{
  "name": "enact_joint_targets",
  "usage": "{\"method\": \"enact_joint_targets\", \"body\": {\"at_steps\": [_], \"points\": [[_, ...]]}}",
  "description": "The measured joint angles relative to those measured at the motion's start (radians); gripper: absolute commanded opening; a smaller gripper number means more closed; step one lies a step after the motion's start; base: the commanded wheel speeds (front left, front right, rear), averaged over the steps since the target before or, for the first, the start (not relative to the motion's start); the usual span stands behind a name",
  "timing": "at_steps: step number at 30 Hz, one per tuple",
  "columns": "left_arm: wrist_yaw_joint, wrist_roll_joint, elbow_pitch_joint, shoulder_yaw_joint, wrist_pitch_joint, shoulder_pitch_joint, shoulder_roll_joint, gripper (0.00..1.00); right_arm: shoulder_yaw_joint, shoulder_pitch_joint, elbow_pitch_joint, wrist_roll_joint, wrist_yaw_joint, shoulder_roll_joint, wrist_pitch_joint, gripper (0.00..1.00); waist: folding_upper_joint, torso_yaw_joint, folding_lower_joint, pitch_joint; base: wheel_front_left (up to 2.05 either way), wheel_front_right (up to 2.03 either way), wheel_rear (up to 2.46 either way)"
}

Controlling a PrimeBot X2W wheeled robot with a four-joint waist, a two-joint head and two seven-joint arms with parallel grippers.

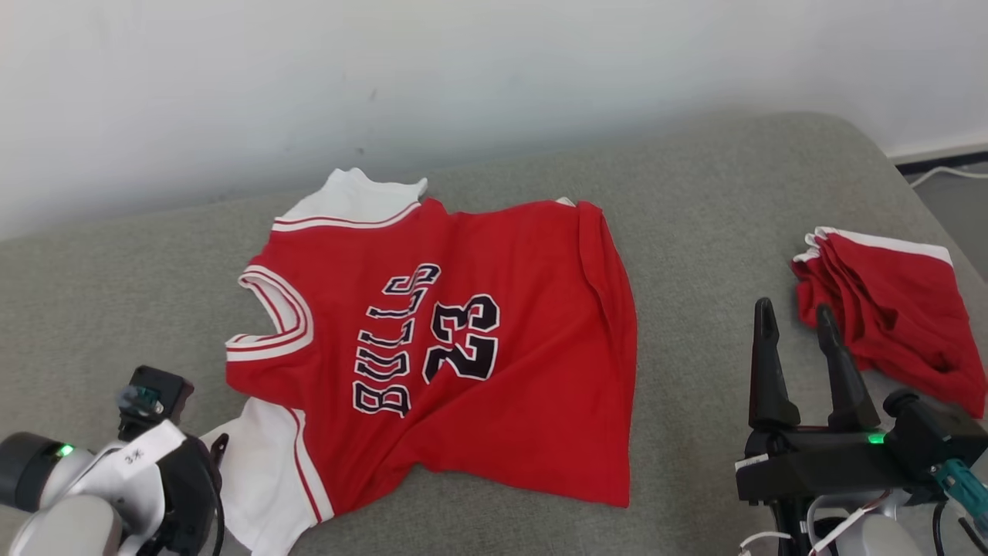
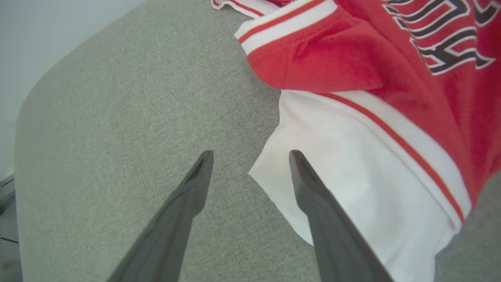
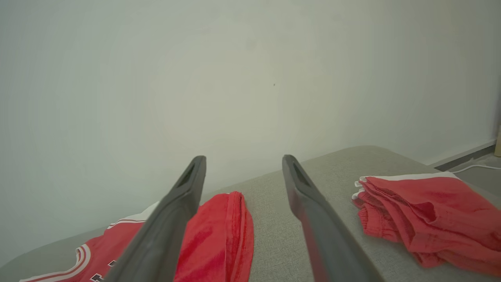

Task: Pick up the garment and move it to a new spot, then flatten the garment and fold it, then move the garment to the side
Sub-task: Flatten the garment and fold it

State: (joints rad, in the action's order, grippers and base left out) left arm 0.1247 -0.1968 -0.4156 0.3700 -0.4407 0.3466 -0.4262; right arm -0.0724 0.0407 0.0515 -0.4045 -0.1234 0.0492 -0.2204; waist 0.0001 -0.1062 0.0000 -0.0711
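Both claws stand wide and empty. Left gripper (image 2: 251, 152) hovers at the white edge of the jersey (image 1: 540, 371), lower left of head view; right gripper (image 1: 795, 309) lower right, near shorts (image 1: 895, 309). Jersey lies spread mid-frame on cushion (image 1: 695, 193).

We note jersey (image 1: 540, 386): red, white sleeves, black white-edged lettering | folded shorts (image 1: 895, 309): red, white trim | cushion (image 1: 695, 232): grey

I note on the right gripper (image 1: 794, 309): two long dark tapered fingers (image 1: 768, 363), black housing (image 1: 810, 463), green LED (image 1: 875, 438), teal plug (image 1: 961, 479). On the left gripper (image 2: 251, 153): same fingers, pale grey wrist (image 1: 54, 533), white tag (image 1: 143, 452) marked "3X".
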Motion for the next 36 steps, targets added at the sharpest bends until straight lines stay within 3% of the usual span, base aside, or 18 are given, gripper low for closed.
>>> {"method": "enact_joint_targets", "body": {"at_steps": [11,28,30,34,36], "points": [[0.0,-0.031,-0.043,0.131,-0.087,0.076,-0.021,1.0,0.012,0.014,0.005,0.0,0.0,0.005,0.0,1.0,0.0,-0.03,0.0001,-0.061,0.0,0.0,0.0],[0.0,-0.137,-0.075,0.192,-0.159,0.134,-0.078,1.0,0.004,0.03,-0.002,0.0,0.001,0.009,0.0,1.0,0.0,0.01,0.0001,-0.082,0.0,0.0,0.0],[0.0,-0.149,-0.074,0.197,-0.159,0.135,-0.087,0.76,0.002,0.031,0.0,0.0,0.002,0.009,0.001,1.0,0.0,0.01,0.0,-0.088,0.0,0.0,0.0],[0.008,-0.171,-0.057,0.225,-0.159,0.144,-0.088,0.0,0.001,0.035,0.001,0.0,0.002,0.01,0.001,1.0,-0.0001,0.006,0.0,-0.104,0.0,0.0,0.0],[0.008,-0.19,-0.058,0.235,-0.163,0.157,-0.088,0.0,0.001,0.039,-0.003,0.0,0.002,0.012,0.001,1.0,0.0,0.005,0.0001,-0.107,0.0,0.0,0.0]]}}
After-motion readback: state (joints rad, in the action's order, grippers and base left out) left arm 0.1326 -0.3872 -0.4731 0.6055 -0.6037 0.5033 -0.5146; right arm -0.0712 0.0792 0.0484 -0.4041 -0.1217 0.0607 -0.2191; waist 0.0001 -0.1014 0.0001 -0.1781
